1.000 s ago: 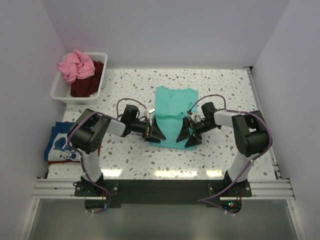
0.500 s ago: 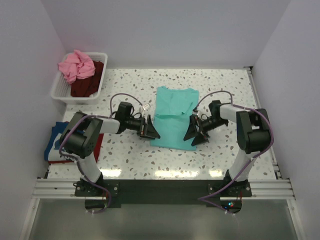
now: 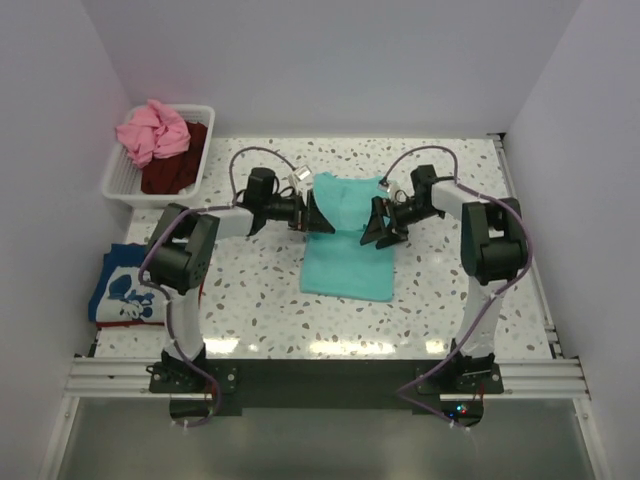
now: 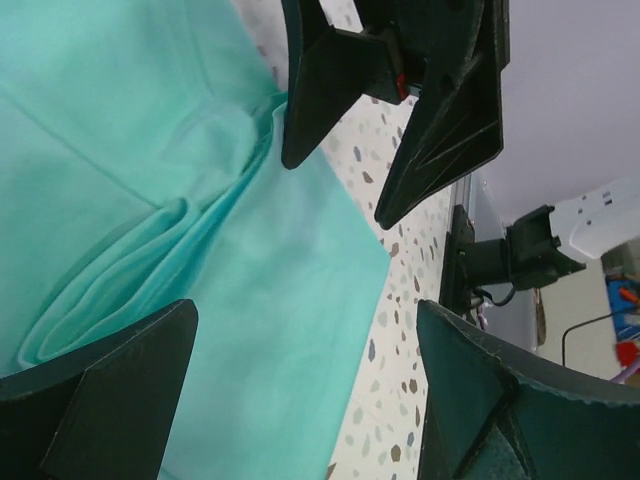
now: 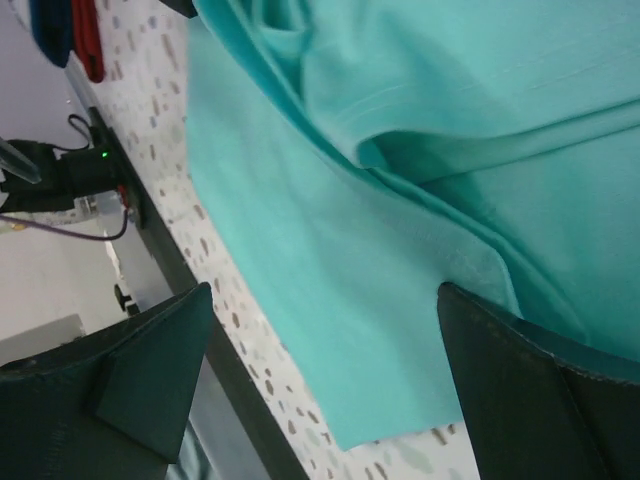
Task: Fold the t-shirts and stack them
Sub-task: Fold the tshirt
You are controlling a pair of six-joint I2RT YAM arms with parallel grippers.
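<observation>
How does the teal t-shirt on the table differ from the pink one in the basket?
The teal t-shirt lies spread on the table with raised folds across its middle; the pink t-shirt is bunched in a heap. The teal t-shirt lies by itself; the pink t-shirt sits in the white basket on a dark maroon shirt. Both are plain-coloured cloth.

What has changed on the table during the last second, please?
The left gripper and right gripper, both open, moved along the teal t-shirt toward its far end; nothing was gripped. The shirt, basket and blue t-shirt stayed put.
</observation>
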